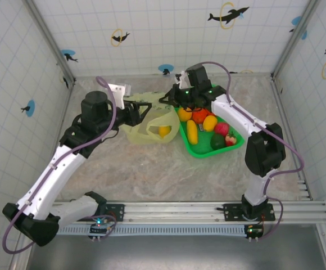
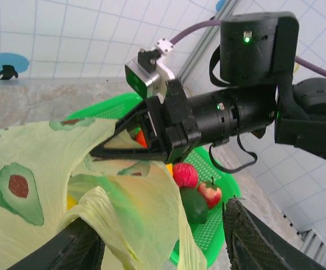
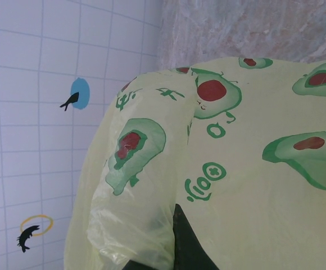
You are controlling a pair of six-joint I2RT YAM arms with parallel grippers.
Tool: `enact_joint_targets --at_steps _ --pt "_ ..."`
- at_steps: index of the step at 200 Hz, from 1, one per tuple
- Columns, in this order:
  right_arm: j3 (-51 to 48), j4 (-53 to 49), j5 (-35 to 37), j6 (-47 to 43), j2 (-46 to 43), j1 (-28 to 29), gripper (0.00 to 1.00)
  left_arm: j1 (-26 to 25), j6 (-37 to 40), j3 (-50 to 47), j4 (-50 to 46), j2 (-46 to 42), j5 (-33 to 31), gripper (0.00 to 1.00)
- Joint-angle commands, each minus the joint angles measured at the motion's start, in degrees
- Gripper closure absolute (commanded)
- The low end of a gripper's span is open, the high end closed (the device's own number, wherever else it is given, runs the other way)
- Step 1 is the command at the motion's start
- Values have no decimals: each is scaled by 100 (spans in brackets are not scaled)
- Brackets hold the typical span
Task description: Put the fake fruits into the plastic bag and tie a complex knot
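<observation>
The plastic bag [image 1: 150, 127] is held up off the table by its upper edge, pale yellow-green with avocado prints, and one yellow fruit [image 1: 164, 131] shows through it. My right gripper [image 1: 166, 103] is shut on the bag's upper edge; in the left wrist view its black fingers [image 2: 123, 147] pinch the film [image 2: 50, 169]. My left gripper [image 2: 163, 225] stands open just left of it, a bag handle strip [image 2: 104, 208] draped over its left finger. The other fake fruits [image 1: 199, 116] sit in the green basket: a pink-red one [image 2: 185, 174], a red apple [image 2: 211, 193], a dark green one [image 2: 194, 206]. No knot shows.
The bright green basket [image 1: 237, 143] stands right of the bag, under the right arm's forearm. Tiled walls close the table at back, left and right. Bare marble table [image 1: 168, 169] lies in front of the bag and basket.
</observation>
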Motion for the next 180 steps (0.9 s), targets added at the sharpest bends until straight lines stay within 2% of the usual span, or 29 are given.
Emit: enact_joint_targets --at_steps 1,25,53,82,96,128,160,180 --pt "209 292 -123 162 2 -73 100 13 51 -390 439 -230 51 50" --pt "140 475 -163 304 -7 -94 100 11 58 -809 692 -447 -36 54" --pt "147 550 -164 382 11 -110 100 12 32 -986 803 -523 229 53" --pt "164 583 -136 399 31 -134 100 11 36 -1013 824 -611 13 88" --pt "164 540 -120 332 29 -136 100 16 56 -886 823 -626 -145 100" --pt "326 135 -131 -124 44 -152 100 14 142 -336 682 -622 -792 100" --pt "777 -477 -237 -595 54 -225 83 11 5 301 630 -484 -806 100" --pt "1606 -1523 262 -1297 188 -250 69 12 -199 752 548 -320 -762 100"
